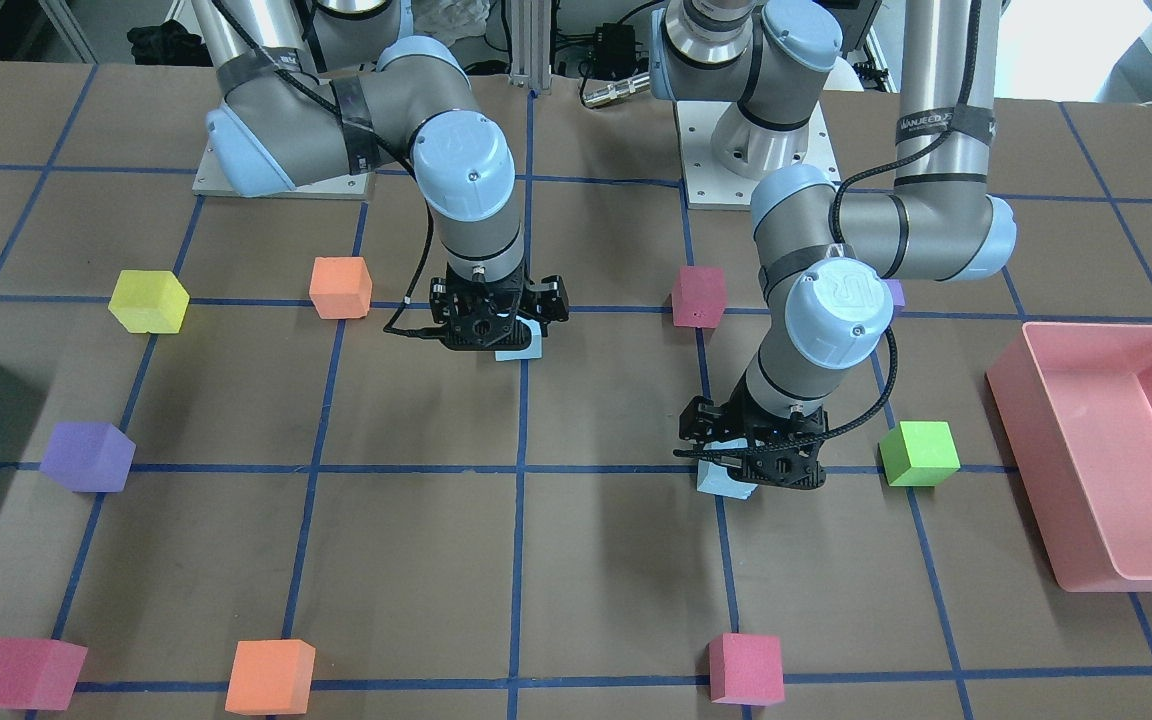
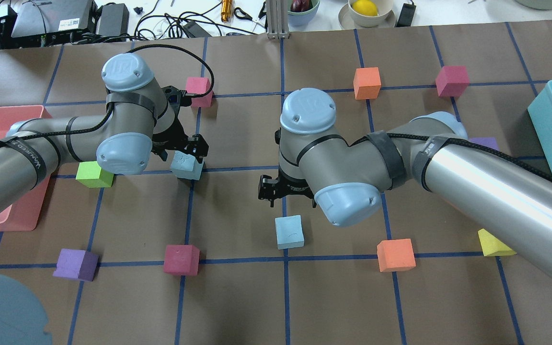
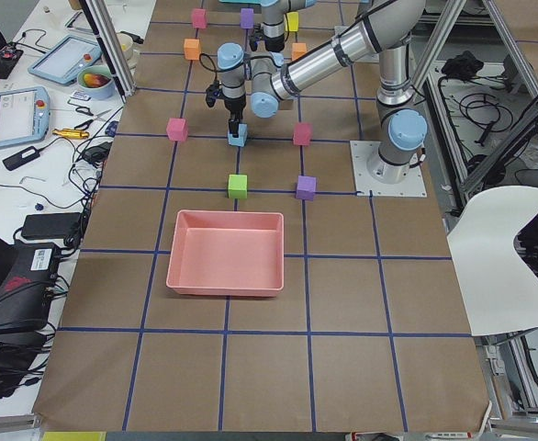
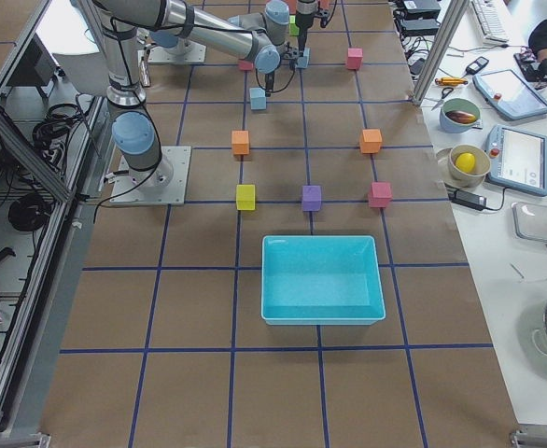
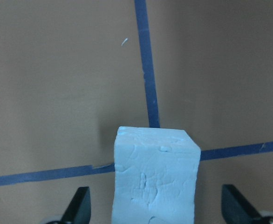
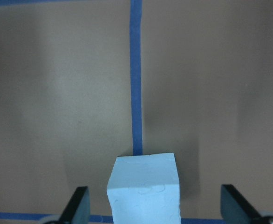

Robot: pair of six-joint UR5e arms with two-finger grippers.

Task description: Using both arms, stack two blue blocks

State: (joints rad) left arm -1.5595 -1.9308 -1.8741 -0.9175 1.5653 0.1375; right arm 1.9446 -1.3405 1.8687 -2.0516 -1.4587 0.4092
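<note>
Pre-grasp step on the left side only. The left gripper [image 5: 157, 211] holds its fingers [image 5: 79, 208] spread wide, and one pale sky-blue foam cube [image 5: 155, 177] sits untouched between them. The right gripper [image 6: 156, 209], equally spread, is well above the other pale blue foam cube [image 6: 143, 186]. The next move likely calls for lowering, then pinching the left gripper's cube squarely.

Matt, dimpled foam of one blue block [image 5: 155, 177], the other blue block [image 6: 143, 186] smoother; matt brown paper table [image 2: 237, 297]; shiny metal right arm [image 2: 496, 191]
</note>
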